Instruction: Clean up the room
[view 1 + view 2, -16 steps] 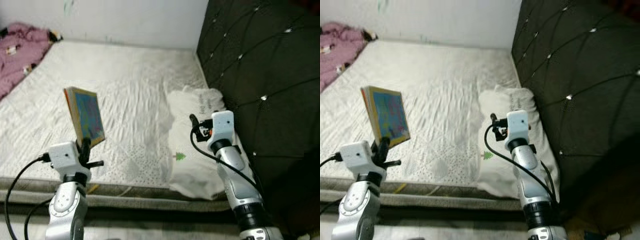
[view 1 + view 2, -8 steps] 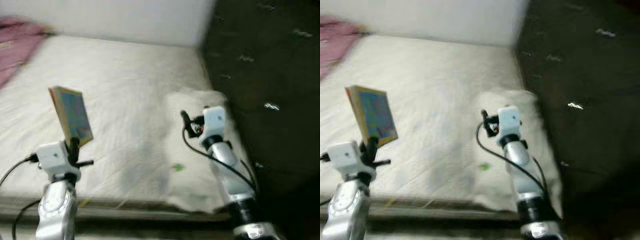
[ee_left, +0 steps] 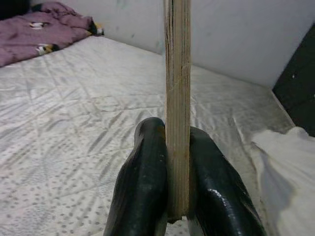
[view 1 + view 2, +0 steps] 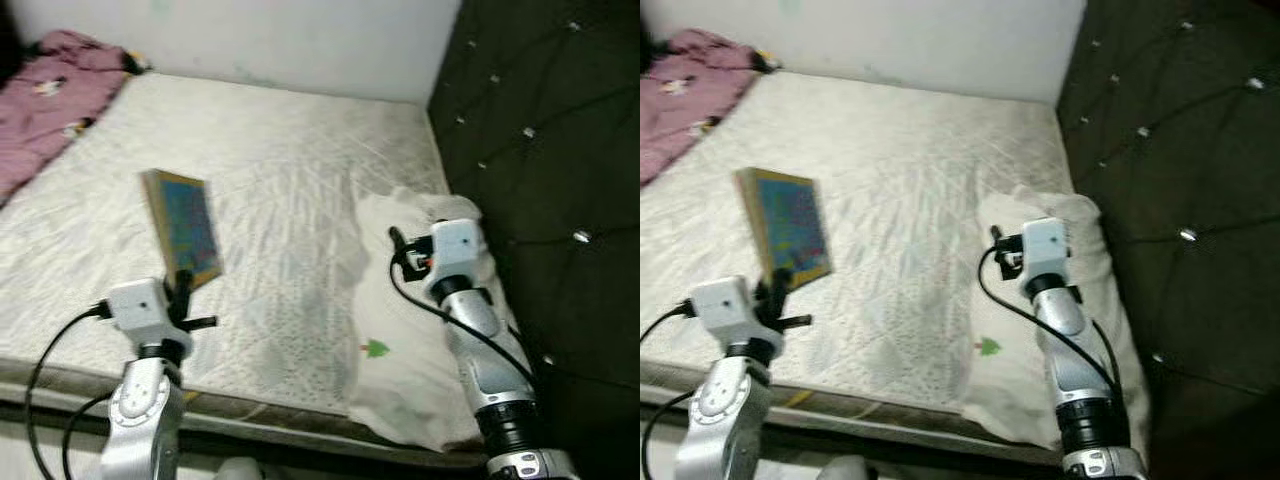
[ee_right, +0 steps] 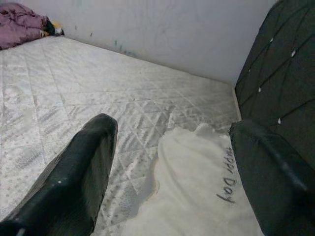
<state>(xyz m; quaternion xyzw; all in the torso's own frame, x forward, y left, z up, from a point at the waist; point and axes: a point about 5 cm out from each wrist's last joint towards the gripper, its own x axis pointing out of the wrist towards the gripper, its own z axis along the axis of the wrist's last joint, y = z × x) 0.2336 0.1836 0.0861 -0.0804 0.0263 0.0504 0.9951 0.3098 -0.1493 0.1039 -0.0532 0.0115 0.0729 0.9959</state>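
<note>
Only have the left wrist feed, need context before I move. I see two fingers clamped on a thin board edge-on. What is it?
Observer: A book with a colourful cover, held upright above the bed by the left gripper.
Operator: Where's the other arm?
Observer: The right gripper is raised over the white pillow, fingers wide open, holding nothing.
Operator: What's the dark edge on my right?
Observer: A dark tufted headboard with shiny studs, running along the pillow's far side.
Operator: Anything on that pillow?
Observer: A small green tree print near its front, and dark lettering further up.
</note>
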